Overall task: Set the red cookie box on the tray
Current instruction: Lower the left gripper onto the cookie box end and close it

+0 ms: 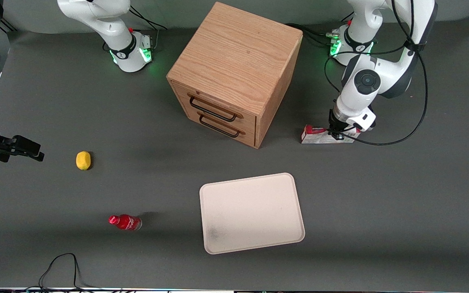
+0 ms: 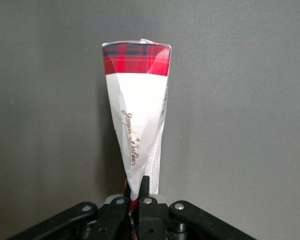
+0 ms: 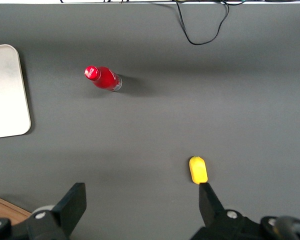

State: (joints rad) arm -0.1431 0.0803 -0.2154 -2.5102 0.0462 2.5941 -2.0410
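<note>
The red cookie box point(image 1: 318, 135) sits low at the table surface, beside the wooden cabinet toward the working arm's end. It shows a red tartan end and a white face with gold script point(image 2: 135, 115). My left gripper point(image 1: 341, 132) is shut on the box, its black fingertips point(image 2: 146, 186) pinching it near the middle, the gripper point(image 2: 136, 189) pointing down. The cream-white tray point(image 1: 255, 203) lies flat nearer the front camera than the box, with nothing on it; two corners of the tray point(image 3: 5, 90) show in the right wrist view.
A wooden two-drawer cabinet point(image 1: 234, 73) stands mid-table, farther from the camera than the tray. Toward the parked arm's end lie a small red bottle point(image 1: 125, 222) and a yellow object point(image 1: 83, 160). A black cable point(image 1: 59, 266) loops at the front edge.
</note>
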